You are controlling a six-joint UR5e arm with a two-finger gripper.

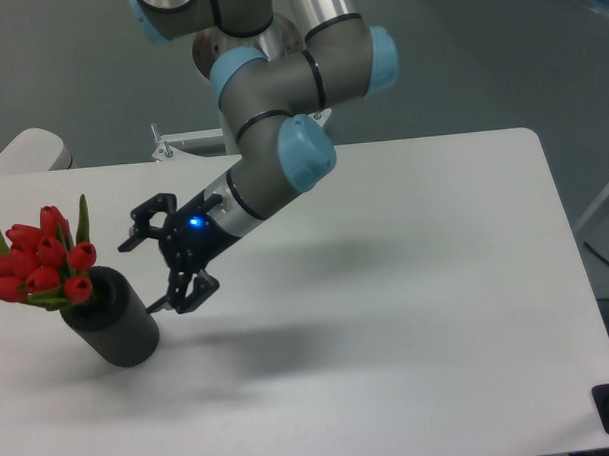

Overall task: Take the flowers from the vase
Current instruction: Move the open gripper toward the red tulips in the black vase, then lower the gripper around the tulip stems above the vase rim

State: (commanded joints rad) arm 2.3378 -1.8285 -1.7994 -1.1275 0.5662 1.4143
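White and matte, the surface point(407, 284) fills most of the view, with grey floor behind it. Off to the side of the jaws, at the frame's left edge, the flowers point(41, 262) sit in the vase point(116, 320): a tight bunch of red tulip buds with a few narrow green leaves poking up among them. Their stems go down into the top of the black cylinder, which looks tilted from this angle, its mouth leaning toward the edge of the frame. The buds spread out over the rim on the side facing away from the jaws.

Just beside the vase hangs the gripper point(154, 261), its jaws spread wide apart and holding nothing. One black finger reaches out level with the tulip heads, the other points down close to the vase's upper wall; I cannot tell whether that one touches it. A small blue light glows on the gripper's body. Behind it the grey arm point(273, 174) with pale blue joint caps rises to its white pedestal point(245, 110) at the back edge.
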